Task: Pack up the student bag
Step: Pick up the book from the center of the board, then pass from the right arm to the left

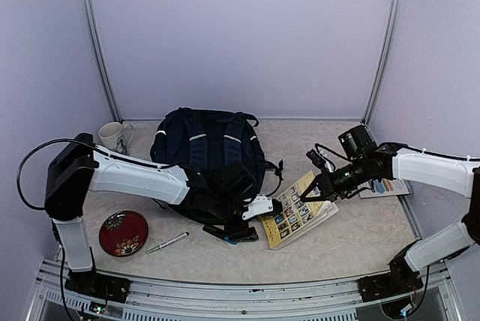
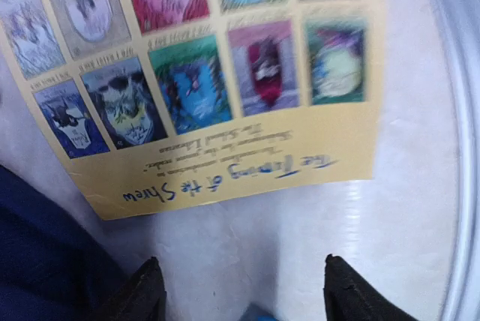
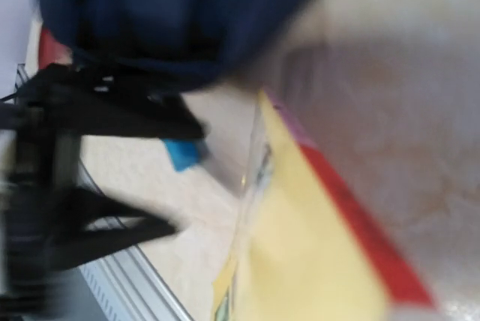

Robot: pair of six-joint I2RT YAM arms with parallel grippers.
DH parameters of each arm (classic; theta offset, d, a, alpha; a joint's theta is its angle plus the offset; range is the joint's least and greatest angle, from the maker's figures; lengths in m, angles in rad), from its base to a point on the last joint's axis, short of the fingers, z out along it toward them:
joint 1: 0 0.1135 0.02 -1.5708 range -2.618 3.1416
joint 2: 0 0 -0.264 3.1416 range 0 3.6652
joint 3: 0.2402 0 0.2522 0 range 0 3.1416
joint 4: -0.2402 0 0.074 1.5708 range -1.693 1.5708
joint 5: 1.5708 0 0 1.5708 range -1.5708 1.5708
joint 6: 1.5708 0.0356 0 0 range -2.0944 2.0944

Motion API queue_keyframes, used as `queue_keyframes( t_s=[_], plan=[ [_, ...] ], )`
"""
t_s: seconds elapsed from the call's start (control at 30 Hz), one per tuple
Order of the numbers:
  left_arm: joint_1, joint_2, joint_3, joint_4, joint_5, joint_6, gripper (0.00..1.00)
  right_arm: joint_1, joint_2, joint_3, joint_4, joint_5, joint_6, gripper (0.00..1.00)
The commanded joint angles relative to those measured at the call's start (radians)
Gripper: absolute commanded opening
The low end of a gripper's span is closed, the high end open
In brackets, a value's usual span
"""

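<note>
The student bag [image 1: 204, 148], navy with white stripes, lies in the middle of the table. A yellow picture book [image 1: 296, 214] rests just right of it, titled "The Taming of the Shrew" [image 2: 225, 81]. My left gripper [image 1: 253, 225] sits low between bag and book, and in the left wrist view it [image 2: 244, 295] is open with bare table between its fingers [image 2: 146, 291]. My right gripper [image 1: 313, 192] is shut on the book's far edge. The right wrist view is blurred, with the book [image 3: 315, 253] filling its lower half and my own fingers hidden.
A red patterned plate [image 1: 124, 232] and a pen [image 1: 166, 243] lie at front left. A white mug [image 1: 112, 135] stands at back left. A flat card or booklet [image 1: 386, 187] lies under my right arm. A small blue piece [image 3: 182, 154] shows by the left gripper.
</note>
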Motion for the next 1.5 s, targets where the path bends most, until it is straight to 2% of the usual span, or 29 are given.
queue_keyframes(
  t_s=[0.0, 0.1, 0.2, 0.27, 0.37, 0.43, 0.47, 0.53, 0.6, 0.67, 0.77, 0.83, 0.87, 0.97, 1.0, 1.03, 1.1, 1.13, 1.2, 1.33, 1.37, 1.47],
  plan=[
    [0.048, -0.306, -0.070, 0.183, 0.356, -0.053, 0.77, 0.018, -0.099, 0.143, -0.140, 0.008, -0.148, 0.00],
    [0.121, -0.398, -0.117, 0.292, 0.456, -0.164, 0.89, 0.075, -0.116, 0.220, -0.169, -0.043, -0.224, 0.00],
    [0.200, -0.369, -0.091, 0.287, 0.487, -0.250, 0.94, 0.172, -0.121, 0.268, -0.190, -0.045, -0.300, 0.00],
    [0.219, -0.310, -0.034, 0.197, 0.518, -0.255, 0.94, 0.205, -0.122, 0.290, -0.191, -0.049, -0.319, 0.00],
    [0.198, -0.232, 0.037, 0.118, 0.591, -0.234, 0.87, 0.225, -0.120, 0.310, -0.187, -0.048, -0.335, 0.00],
    [0.174, -0.198, 0.059, 0.067, 0.585, -0.190, 0.83, 0.232, -0.126, 0.316, -0.179, -0.058, -0.346, 0.00],
    [0.165, -0.186, 0.067, 0.049, 0.576, -0.172, 0.80, 0.234, -0.132, 0.318, -0.177, -0.064, -0.351, 0.00],
    [0.162, -0.177, 0.073, 0.038, 0.600, -0.161, 0.61, 0.234, -0.143, 0.321, -0.175, -0.066, -0.361, 0.00],
    [0.167, -0.181, 0.068, 0.051, 0.651, -0.166, 0.28, 0.234, -0.155, 0.322, -0.181, -0.046, -0.371, 0.00],
    [0.173, -0.195, 0.054, 0.081, 0.680, -0.177, 0.03, 0.234, -0.166, 0.316, -0.184, -0.025, -0.383, 0.00],
    [0.175, -0.224, 0.020, 0.135, 0.686, -0.194, 0.00, 0.234, -0.180, 0.313, -0.190, -0.007, -0.388, 0.00],
    [0.175, -0.247, -0.001, 0.160, 0.659, -0.205, 0.00, 0.234, -0.191, 0.323, -0.211, 0.067, -0.390, 0.00],
    [0.174, -0.258, -0.012, 0.172, 0.618, -0.212, 0.00, 0.234, -0.195, 0.333, -0.237, 0.165, -0.388, 0.00],
    [0.159, -0.276, -0.032, 0.169, 0.407, -0.206, 0.00, 0.208, -0.229, 0.366, -0.310, 0.594, -0.334, 0.01],
    [0.151, -0.276, -0.029, 0.150, 0.350, -0.194, 0.00, 0.171, -0.247, 0.372, -0.330, 0.664, -0.325, 0.04],
    [0.146, -0.277, -0.027, 0.138, 0.302, -0.187, 0.00, 0.123, -0.264, 0.379, -0.343, 0.668, -0.326, 0.09],
    [0.138, -0.287, -0.034, 0.136, 0.229, -0.185, 0.00, 0.020, -0.313, 0.397, -0.346, 0.585, -0.336, 0.32],
    [0.135, -0.294, -0.040, 0.146, 0.193, -0.186, 0.00, -0.020, -0.335, 0.405, -0.342, 0.538, -0.344, 0.40],
    [0.136, -0.305, -0.054, 0.161, 0.174, -0.183, 0.00, -0.037, -0.374, 0.426, -0.327, 0.480, -0.353, 0.53],
    [0.121, -0.325, -0.067, 0.176, 0.209, -0.146, 0.00, -0.037, -0.402, 0.406, -0.272, 0.271, -0.373, 0.94],
    [0.113, -0.330, -0.071, 0.179, 0.217, -0.134, 0.00, -0.037, -0.393, 0.389, -0.253, 0.191, -0.374, 0.99],
    [0.095, -0.341, -0.072, 0.179, 0.238, -0.107, 0.00, -0.021, -0.362, 0.328, -0.157, -0.018, -0.360, 1.00]
  ],
)
